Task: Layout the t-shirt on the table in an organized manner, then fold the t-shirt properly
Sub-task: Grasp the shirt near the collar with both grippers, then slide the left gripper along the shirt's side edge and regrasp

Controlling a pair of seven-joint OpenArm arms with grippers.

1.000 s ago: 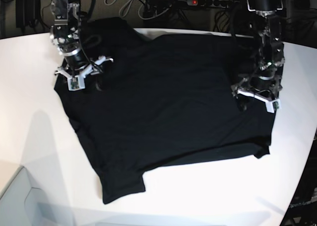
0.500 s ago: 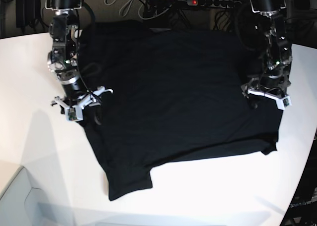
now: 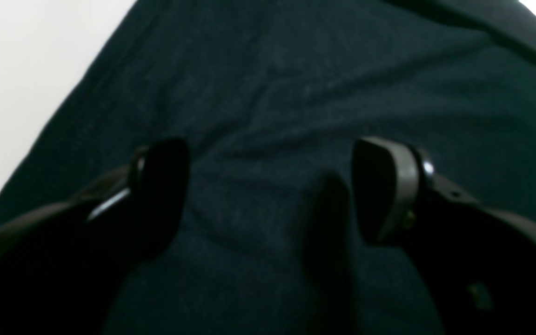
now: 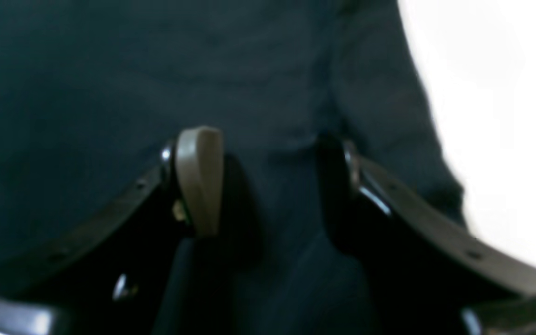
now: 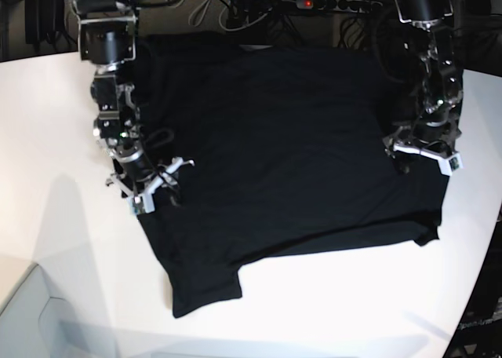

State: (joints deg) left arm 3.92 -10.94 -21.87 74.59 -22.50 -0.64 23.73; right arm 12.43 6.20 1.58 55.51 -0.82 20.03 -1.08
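See the right fingers (image 4: 203, 181) farther in from the side of the black t-shirt (image 5: 267, 162) and a little nearer the camera than half a second ago, with the left fingers (image 3: 163, 186) in much the same place. Note the cloth, too, shifted slightly toward the robot's left over the last second, then left about as found. Take this as smoothing work, with folding probably yet to begin. Find the shirt spread broadly on the white surface (image 5: 353, 303), under both arms, with mild creases and an uneven near edge. Read the left fingers as spread fully wide and the right as well parted, both without any cloth pinched; cannot tell how firmly pressed against the fabric. Count one shirt, one surface, two arms and two pairs of fingers
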